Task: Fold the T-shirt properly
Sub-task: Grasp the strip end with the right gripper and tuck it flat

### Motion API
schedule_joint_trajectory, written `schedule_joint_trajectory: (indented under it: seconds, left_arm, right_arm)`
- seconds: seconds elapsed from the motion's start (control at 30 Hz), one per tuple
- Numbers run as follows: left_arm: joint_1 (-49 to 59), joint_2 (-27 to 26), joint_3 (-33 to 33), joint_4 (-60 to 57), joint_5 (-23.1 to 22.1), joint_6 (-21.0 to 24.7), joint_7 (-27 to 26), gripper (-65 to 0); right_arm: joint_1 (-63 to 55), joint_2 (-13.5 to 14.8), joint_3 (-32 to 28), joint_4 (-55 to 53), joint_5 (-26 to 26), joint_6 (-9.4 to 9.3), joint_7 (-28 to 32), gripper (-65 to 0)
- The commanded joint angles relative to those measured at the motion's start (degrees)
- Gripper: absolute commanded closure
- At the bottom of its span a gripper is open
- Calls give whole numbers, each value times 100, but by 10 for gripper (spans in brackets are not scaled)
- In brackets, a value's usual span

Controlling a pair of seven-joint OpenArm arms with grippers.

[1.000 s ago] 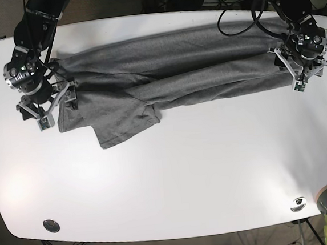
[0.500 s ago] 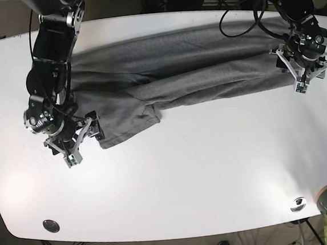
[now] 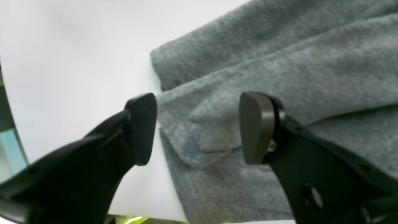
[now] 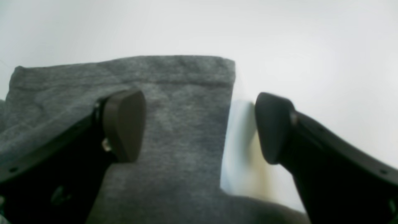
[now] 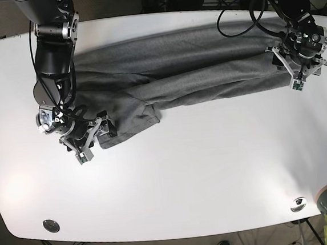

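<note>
A grey T-shirt (image 5: 176,67) lies stretched in a long band across the far half of a white table (image 5: 202,176), already doubled over lengthwise, with one sleeve (image 5: 130,122) poking out toward you near the view's left.

Your right gripper (image 4: 199,127) sits low over that sleeve's hemmed end, fingers spread apart and holding nothing; one pad is over the cloth, the other over bare table just past the edge. Your left gripper (image 3: 197,127) hovers at the opposite end of the shirt, on the base view's right, also released, straddling a small turned-over corner of fabric (image 3: 199,146) at the hem.

What could go wrong, as a judgement: if you close the right fingers here you may catch only the top layer of the sleeve, or just the hem strip, and the fold would drag unevenly. On the left, the flipped corner could get pinched as it is, locking a crease into the fold. Lifting one end well ahead of the other would likely skew the band, and the shirt's far edge lies near the table's back rim, so a pull that way could slide it off.

No brand, label or readable writing shows on the shirt, the table or the grippers
</note>
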Motion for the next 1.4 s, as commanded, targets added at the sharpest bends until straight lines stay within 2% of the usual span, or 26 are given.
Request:
schedule_joint_trajectory:
  seconds: [0.0,0.13,0.27,0.33,0.47,0.57,0.63,0.8,0.9,1.03,1.2,1.37]
  left_arm:
    - [-40,-79,-26,83,-17,14,-90,-385]
    - [-49,-87,-26,74,-17,14,-90,-385]
    - [-49,-96,-18,74,-17,14,-90,-385]
    - [-49,-87,-18,74,-17,14,-90,-385]
    - [-49,-96,-18,74,-17,14,-90,-385]
    - [-58,-105,0,74,-17,14,-90,-385]
    - [-58,-105,0,74,-17,14,-90,-385]
    - [-67,-105,9,-102,-17,14,-90,-385]
    - [-172,-105,-9,-243,-17,14,-196,-385]
    - [-181,-114,-18,-410,9,14,-415,-385]
    - [-207,-114,-18,-550,9,14,-424,-385]
    - [-216,-123,9,-612,18,14,-459,-385]
  right_arm:
    - [-6,23,6,116,79,43,64,-517]
    - [-182,-170,-99,327,79,43,90,-517]
    - [-243,-223,-108,494,70,43,73,-512]
    - [-243,-223,-108,494,79,43,64,-474]
    - [-243,-232,-108,485,62,43,73,-300]
    - [-226,-232,-108,512,53,43,73,-105]
    - [-217,-232,-108,529,53,43,55,-25]
    - [-331,-214,-64,1145,97,43,-6,-24]
    - [-569,-223,33,1734,97,43,-270,-22]
    - [-982,-478,376,2736,53,43,-762,-22]
    - [-1632,-531,499,3914,79,43,-1228,-22]
    - [-2283,-548,507,4775,88,43,-1308,-22]
